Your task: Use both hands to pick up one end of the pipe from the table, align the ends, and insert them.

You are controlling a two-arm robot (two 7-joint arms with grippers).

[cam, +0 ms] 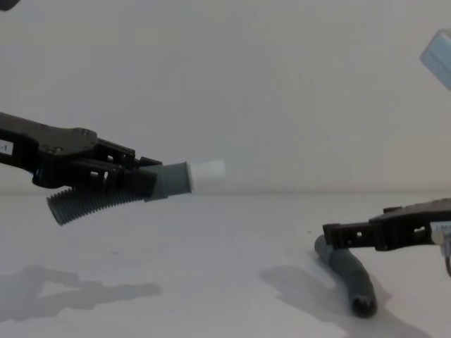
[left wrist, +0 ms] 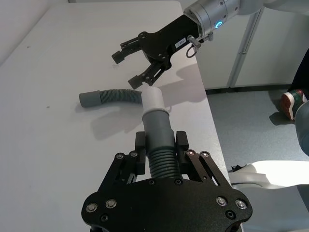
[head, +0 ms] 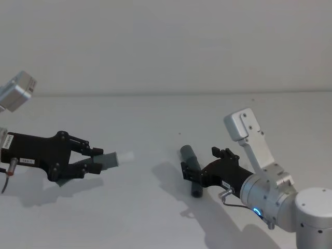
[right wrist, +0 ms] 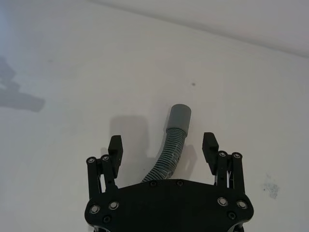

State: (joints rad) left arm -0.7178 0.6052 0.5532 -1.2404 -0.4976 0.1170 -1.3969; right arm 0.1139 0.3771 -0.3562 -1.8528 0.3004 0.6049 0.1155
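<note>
My left gripper (head: 98, 161) (left wrist: 161, 145) (cam: 134, 176) is shut on one ribbed grey pipe piece (left wrist: 157, 130) and holds it above the table (head: 155, 114). The piece's grey cuff and white tip (head: 126, 155) (cam: 208, 169) point toward the right arm. The other pipe piece (head: 193, 176) (left wrist: 113, 96) (cam: 349, 274) lies on the table, bent, with its smooth cuff (right wrist: 179, 116) farthest from the arm. My right gripper (head: 202, 162) (left wrist: 124, 70) (right wrist: 162, 141) is open just over it. One finger stands on each side of the ribbed middle without touching.
The table's near edge (left wrist: 207, 96) runs close beside the right arm, with floor beyond it. Open white surface lies between the two grippers and behind them up to the pale wall (head: 166, 41).
</note>
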